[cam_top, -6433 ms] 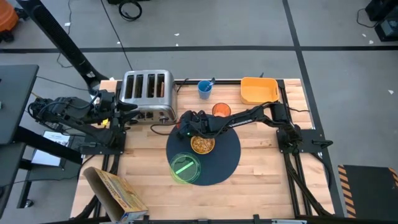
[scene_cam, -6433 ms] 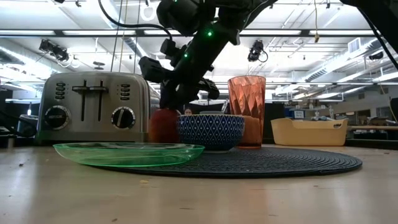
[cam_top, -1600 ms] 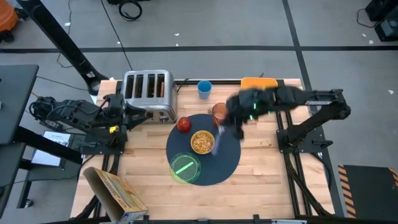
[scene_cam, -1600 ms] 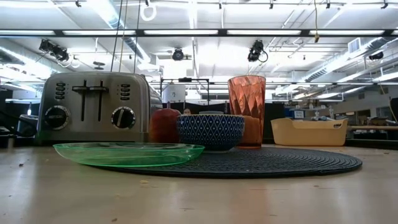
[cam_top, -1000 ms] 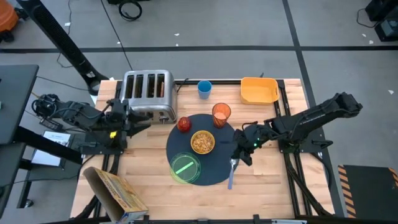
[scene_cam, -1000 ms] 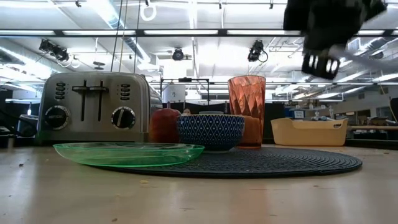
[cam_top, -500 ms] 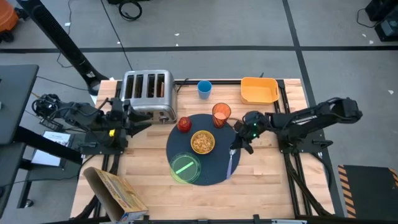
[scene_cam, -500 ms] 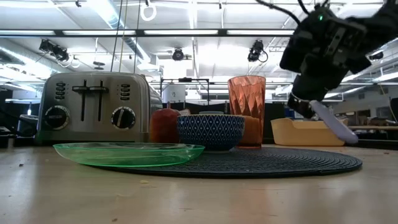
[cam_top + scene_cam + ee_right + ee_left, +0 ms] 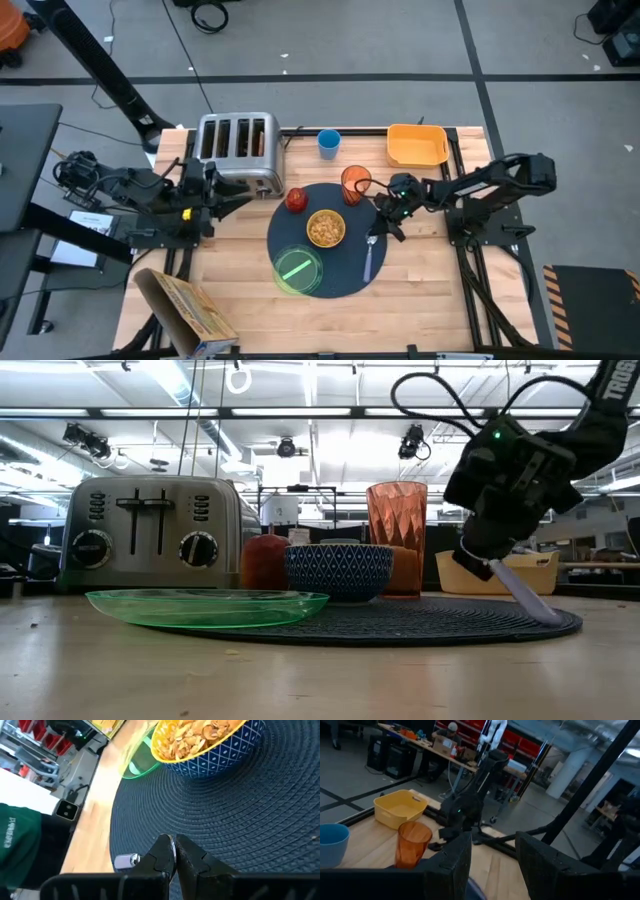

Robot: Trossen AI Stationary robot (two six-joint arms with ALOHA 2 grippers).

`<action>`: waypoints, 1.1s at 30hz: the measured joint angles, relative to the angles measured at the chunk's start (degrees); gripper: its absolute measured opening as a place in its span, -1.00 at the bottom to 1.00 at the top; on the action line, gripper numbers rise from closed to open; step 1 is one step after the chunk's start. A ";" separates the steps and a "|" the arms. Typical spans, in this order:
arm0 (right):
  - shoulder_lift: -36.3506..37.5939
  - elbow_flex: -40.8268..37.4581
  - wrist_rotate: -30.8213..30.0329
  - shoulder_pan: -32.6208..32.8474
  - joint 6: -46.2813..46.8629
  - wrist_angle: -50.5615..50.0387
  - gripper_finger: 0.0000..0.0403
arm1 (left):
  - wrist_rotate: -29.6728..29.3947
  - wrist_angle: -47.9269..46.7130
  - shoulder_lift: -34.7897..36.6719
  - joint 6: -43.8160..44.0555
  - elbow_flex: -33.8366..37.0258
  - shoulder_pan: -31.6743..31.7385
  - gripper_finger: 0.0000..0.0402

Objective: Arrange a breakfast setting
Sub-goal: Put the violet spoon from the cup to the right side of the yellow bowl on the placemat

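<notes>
The right gripper is seen over the right edge of the mat, just beside the tumbler. Its fingers are closed on the upper end of the spoon. The spoon is held tilted, and in the low view its far end is seen touching the mat or just above it; which of the two cannot be told. In the right wrist view the two fingertips are pressed together above the woven mat.

The left gripper is kept at the left side of the table, near the front of the toaster. Its fingers are seen apart in the left wrist view, and nothing is held between them.

The bowl is placed in the middle of the mat and is filled with cereal. The apple is set on the back left edge of the mat, near the bowl. The green plate is laid on the front left part of the mat, partly over its edge. A toast slice cannot be made out on the plate.

A blue cup and a yellow bin are left at the back of the table, well apart from the mat.
</notes>
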State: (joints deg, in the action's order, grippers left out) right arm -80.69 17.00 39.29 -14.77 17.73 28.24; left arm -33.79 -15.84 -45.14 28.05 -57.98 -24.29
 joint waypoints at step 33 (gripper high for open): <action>10.42 17.33 -46.29 31.33 48.24 -42.01 -0.55 | 0.01 0.97 -0.59 -4.63 0.00 0.00 -0.20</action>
State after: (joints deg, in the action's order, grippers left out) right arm -70.27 34.33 -6.99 16.56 65.96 -13.77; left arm -33.78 -14.87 -45.74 23.42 -57.98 -24.29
